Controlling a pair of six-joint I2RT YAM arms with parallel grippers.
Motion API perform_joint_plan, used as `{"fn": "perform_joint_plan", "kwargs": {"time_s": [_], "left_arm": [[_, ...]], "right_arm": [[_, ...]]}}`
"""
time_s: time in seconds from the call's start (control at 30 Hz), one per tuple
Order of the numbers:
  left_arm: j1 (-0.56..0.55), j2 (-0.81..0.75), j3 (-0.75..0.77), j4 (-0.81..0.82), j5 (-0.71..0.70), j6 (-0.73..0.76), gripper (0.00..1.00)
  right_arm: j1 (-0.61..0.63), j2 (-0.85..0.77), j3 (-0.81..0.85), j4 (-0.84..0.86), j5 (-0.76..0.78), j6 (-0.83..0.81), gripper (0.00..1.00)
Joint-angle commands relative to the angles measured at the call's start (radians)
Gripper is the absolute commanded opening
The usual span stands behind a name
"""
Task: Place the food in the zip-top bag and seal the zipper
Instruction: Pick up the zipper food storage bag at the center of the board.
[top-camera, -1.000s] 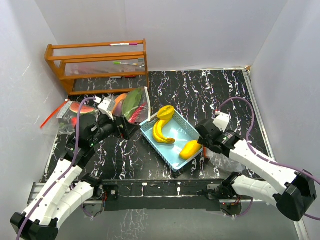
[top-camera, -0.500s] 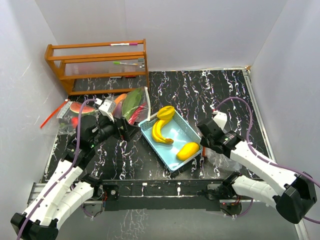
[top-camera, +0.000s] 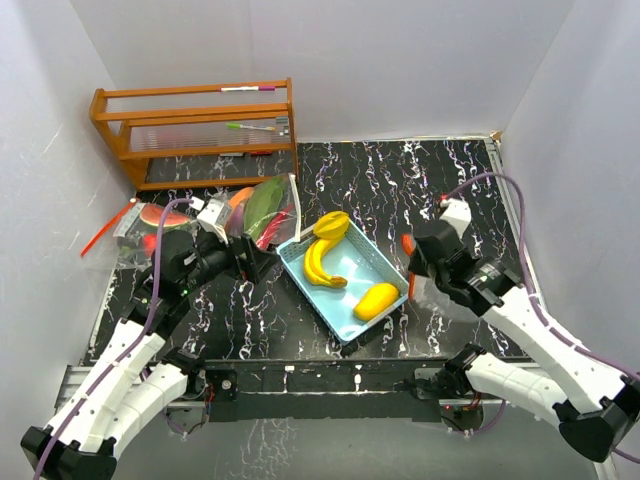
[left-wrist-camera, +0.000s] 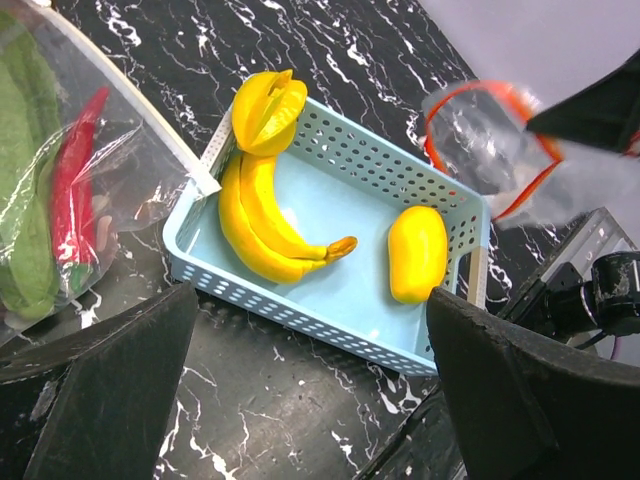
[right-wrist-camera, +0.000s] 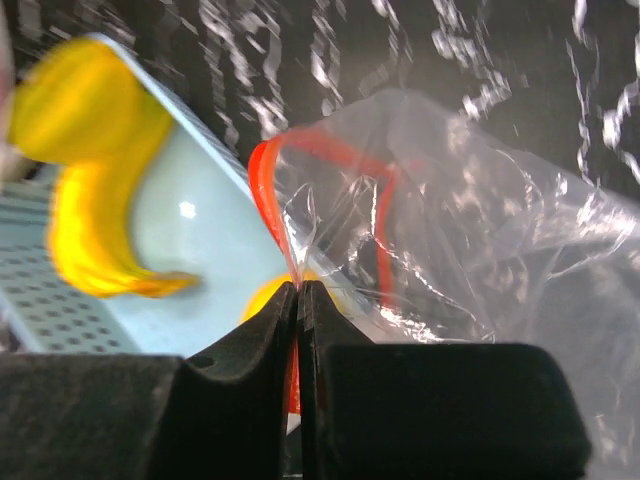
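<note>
Centre-right of the top view: right gripper (right-wrist-camera: 298, 300) clamped tight on the rim film of a clear zip-top bag (right-wrist-camera: 480, 230), its red zipper loop gaping, just right of the blue basket (left-wrist-camera: 380, 165). The bananas (left-wrist-camera: 255, 215) and mango (left-wrist-camera: 417, 252) lie loose in that basket, between the two grippers and touching neither. At the basket's left side, left gripper (left-wrist-camera: 312, 300) hangs with fingers wide apart, holding nothing; a second bag (top-camera: 268, 208) holding green and red pieces (left-wrist-camera: 72, 190) lies just beyond it.
</note>
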Motion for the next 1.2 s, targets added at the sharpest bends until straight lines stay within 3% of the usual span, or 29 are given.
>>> {"fn": "perform_joint_plan", "kwargs": {"time_s": [0.0,0.17,0.33,0.7,1.0,1.17], "left_arm": [[0.001,0.009,0.07,-0.059,-0.043,0.017,0.97],[0.001,0.012,0.094,0.022,0.008,-0.036,0.97],[0.001,0.04,0.071,0.279,0.152,-0.212,0.95],[0.001,0.192,-0.153,0.853,0.26,-0.623,0.89],[-0.02,0.337,-0.108,0.968,0.231,-0.762,0.82],[-0.053,0.385,-0.078,0.955,0.198,-0.756,0.79]], "right_arm": [[0.0,-0.052,0.198,0.091,-0.055,-0.178,0.08],[-0.001,-0.082,0.285,0.18,-0.313,-0.253,0.08],[0.0,-0.12,0.309,0.265,-0.445,-0.247,0.08],[-0.001,-0.114,0.253,0.484,-0.772,-0.234,0.08],[-0.001,-0.084,0.22,0.587,-0.864,-0.219,0.08],[-0.001,-0.085,0.206,0.614,-0.885,-0.21,0.08]]}}
